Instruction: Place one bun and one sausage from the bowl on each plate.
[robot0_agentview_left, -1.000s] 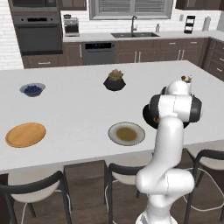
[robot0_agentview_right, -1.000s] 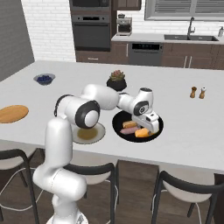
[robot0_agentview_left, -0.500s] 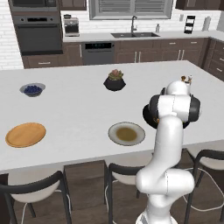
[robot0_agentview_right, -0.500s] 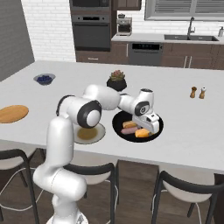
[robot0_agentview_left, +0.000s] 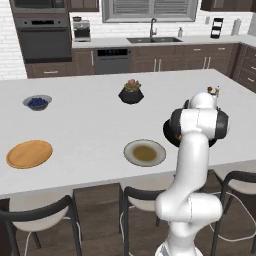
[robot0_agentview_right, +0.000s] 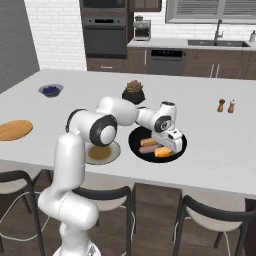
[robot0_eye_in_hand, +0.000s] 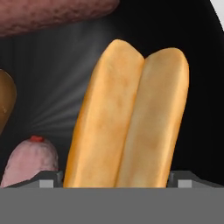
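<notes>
Your hand (robot0_agentview_right: 167, 148) sits low in the black bowl (robot0_agentview_right: 137, 148) at frame centre, fingers spread either side of a bun (robot0_eye_in_hand: 129, 118), not yet gripping.

We see an arm (robot0_agentview_right: 75, 165) built of smooth, rounded white shells, each segment a fat tube ending in a bulbous joint. Dark grey to black rings and round end caps mark the joints (robot0_agentview_left: 199, 124), giving a banded white-and-black look. The lower body (robot0_agentview_left: 189, 210) swells into a glossy white, rounded base. At the far end sits the tool (robot0_agentview_right: 169, 145), a boxy white block with a grey face. We make out no cables, screws or printed markings on the shells.
</notes>
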